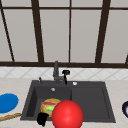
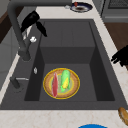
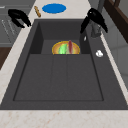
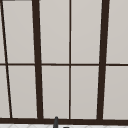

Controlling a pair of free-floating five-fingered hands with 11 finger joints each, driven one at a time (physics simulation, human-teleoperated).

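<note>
Front view: my left hand (image 1: 42,118) is hanging over the near edge of the sink (image 1: 90,100), fingers loose and holding nothing. The plate (image 1: 44,105) of food is lying just behind it, down in the basin. A big red ball (image 1: 67,115) is sitting right beside this hand. My right hand (image 1: 65,73) is floating by the tap (image 1: 56,71), open too.

Left side view: the plate is lying flat, carrying a corn cob (image 2: 65,78) and a red stick of food (image 2: 55,85).

I am thinking the plate is hard, smooth and breakable, and the food could roll off. The rim nearest my left hand looks best for grabbing, keeping it level.

Right side view: my right hand is hovering close to the tap, which looks stiff and slippery.

Upper view: window bars (image 4: 37,62) are standing high above both hands.
</note>
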